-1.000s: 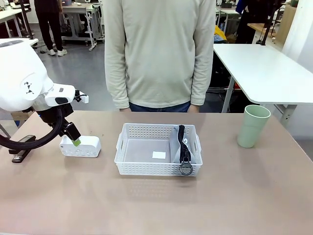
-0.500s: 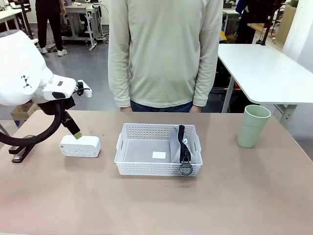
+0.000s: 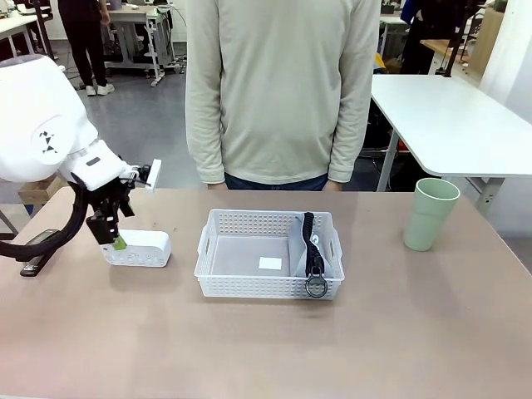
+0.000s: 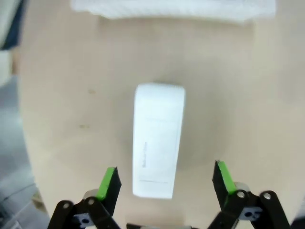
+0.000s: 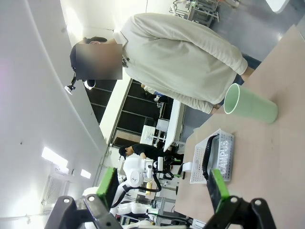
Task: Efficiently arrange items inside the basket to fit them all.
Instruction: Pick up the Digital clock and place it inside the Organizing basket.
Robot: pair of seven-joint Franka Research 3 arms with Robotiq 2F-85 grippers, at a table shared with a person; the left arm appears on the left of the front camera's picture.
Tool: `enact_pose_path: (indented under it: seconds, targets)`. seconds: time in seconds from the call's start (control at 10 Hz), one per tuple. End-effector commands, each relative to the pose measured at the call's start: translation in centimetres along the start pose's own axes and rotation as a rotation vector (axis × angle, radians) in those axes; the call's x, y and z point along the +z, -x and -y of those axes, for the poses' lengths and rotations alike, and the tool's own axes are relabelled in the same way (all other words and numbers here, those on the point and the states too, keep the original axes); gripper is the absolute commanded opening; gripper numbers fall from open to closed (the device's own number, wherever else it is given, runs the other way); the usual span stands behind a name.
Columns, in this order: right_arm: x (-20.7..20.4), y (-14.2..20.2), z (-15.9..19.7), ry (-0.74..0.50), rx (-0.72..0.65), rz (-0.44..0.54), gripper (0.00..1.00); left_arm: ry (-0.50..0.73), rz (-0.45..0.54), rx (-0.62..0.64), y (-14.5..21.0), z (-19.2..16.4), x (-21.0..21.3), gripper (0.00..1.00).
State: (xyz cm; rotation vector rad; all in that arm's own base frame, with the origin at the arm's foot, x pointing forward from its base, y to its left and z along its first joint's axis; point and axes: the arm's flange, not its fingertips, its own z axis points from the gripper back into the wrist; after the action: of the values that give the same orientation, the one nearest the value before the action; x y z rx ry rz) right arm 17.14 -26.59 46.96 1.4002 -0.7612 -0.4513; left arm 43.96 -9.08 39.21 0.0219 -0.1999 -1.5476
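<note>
White boxy plastic device [image 4: 158, 138] flat on counter [image 3: 249, 349], left pincer [image 4: 166, 177] spread wide, held above it, gaps both sides. Grey zip pouch [image 3: 300, 247] lettered "CAMPUS" on edge in white perforated basket [image 3: 249, 287]. Right pincer [image 5: 162, 183] apart too, empty.

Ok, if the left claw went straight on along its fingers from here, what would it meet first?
The white boxy device. In the left wrist view it lies lengthwise straight ahead of the open left claw. The claw would probably meet the device's near end first, with the table under it. How much gap remains is unclear.
</note>
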Motion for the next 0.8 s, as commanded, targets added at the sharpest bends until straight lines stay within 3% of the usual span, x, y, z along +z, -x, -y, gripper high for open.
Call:
enact_pose_path:
  seconds: [0.0, 0.2, 0.7]
  targets:
    - [-0.2, -0.3, -0.2, -0.022, 0.028, 0.013, 1.0, 0.04, -0.04, 0.036, 0.1, -0.6, 0.5, 1.0]
    - [-0.2, -0.3, -0.2, -0.022, 0.028, 0.013, 1.0, 0.0, 0.0, 0.0, 0.0, 0.0, 0.0, 1.0]
    - [-0.2, -0.3, -0.2, -0.022, 0.028, 0.013, 1.0, 0.062, -0.059, -0.06, -0.9, -2.5, -3.0, 1.0]
